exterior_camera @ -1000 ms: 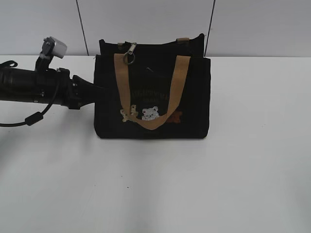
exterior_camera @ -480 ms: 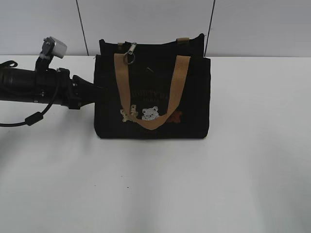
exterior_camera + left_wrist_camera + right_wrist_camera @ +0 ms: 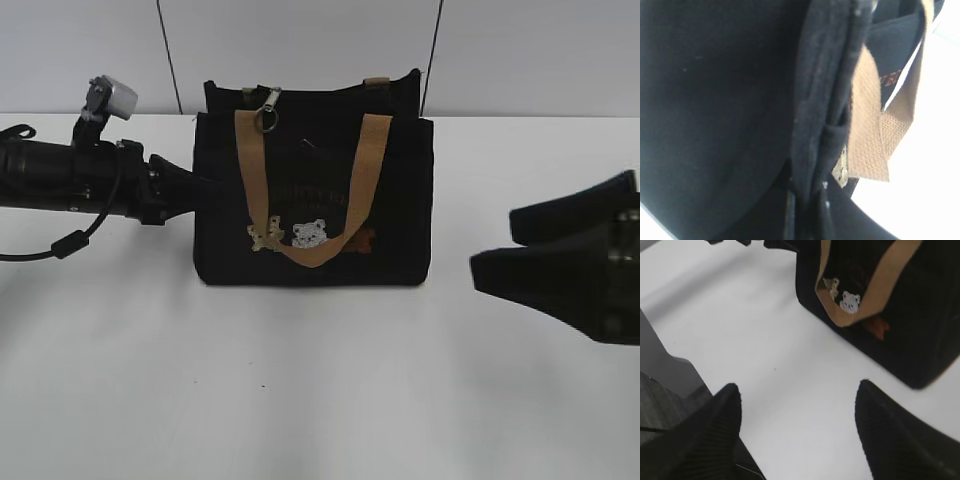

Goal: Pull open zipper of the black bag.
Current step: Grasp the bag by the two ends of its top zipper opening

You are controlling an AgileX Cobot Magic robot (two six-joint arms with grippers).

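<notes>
The black bag (image 3: 400, 200) stands upright mid-table, its tan handle (image 3: 352, 190) hanging over the bear pictures (image 3: 308, 234). The zipper's silver pull with its ring (image 3: 266, 110) sits at the top left of the bag. My left gripper (image 3: 200, 190) reaches in from the left to the bag's left side. In the left wrist view, my left gripper (image 3: 812, 202) is shut on a fold of the bag's black edge (image 3: 825, 100). My right gripper (image 3: 492, 245) hovers open to the bag's right, apart from it. Only bare table shows between my right gripper's (image 3: 799, 387) fingers.
The white table (image 3: 300, 380) runs wide in front of the bag and on both sides. A pale wall with dark seams (image 3: 170, 55) stands close behind. The left arm's cable (image 3: 70, 243) loops down onto the table at far left.
My right gripper has come into the exterior view from the right edge, open. The bag and the left arm have not moved.
</notes>
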